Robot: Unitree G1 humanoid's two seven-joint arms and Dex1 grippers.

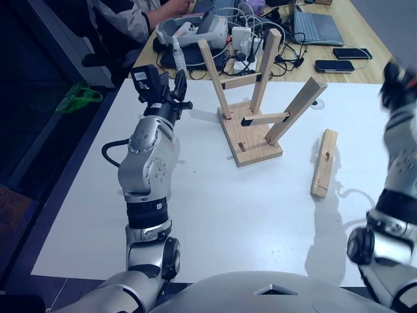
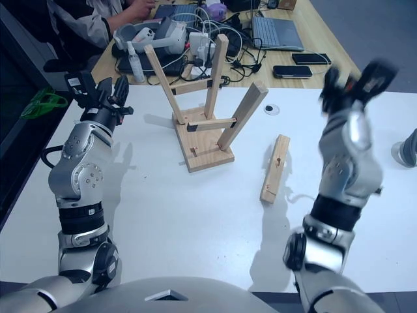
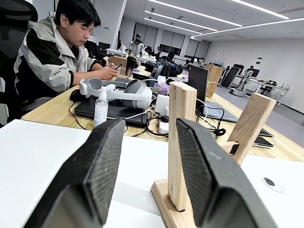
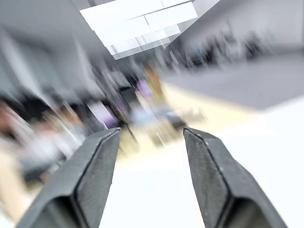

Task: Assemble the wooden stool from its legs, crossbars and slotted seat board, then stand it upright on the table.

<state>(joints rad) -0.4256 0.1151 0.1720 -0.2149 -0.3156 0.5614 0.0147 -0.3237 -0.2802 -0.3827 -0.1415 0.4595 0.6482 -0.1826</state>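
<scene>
Stool (image 1: 259,91) is part-built and sits upside down mid-table, toward the far edge. Seat board (image 1: 257,147) lies flat on the white table (image 1: 228,215).
- Legs: 3 stand up from the board, left (image 1: 215,75), mid (image 1: 266,65), right (image 1: 295,112), all splayed outward.
- 4th leg (image 1: 324,163) lies loose on the table just right of the stool, not touching it.
- Crossbars: 2 visible, upper (image 1: 241,81) between left and mid legs, lower (image 1: 267,119) from right leg to a free end.
- Material: pale bare wood, square-section sticks w/ angled ends. Dark fittings at the crossbar ends, small slots in the board.

Left gripper (image 3: 147,175) is left of the stool and apart from it. Jaws are part open w/ nothing held, and its textured black pads (image 3: 102,173) face the stool. Right gripper (image 4: 152,175) is raised at the right, well away from the loose leg, jaws spread and empty.

Wooden desk (image 1: 365,75) behind holds a laptop (image 1: 316,26), 2 phones (image 1: 352,53) and cables.
</scene>
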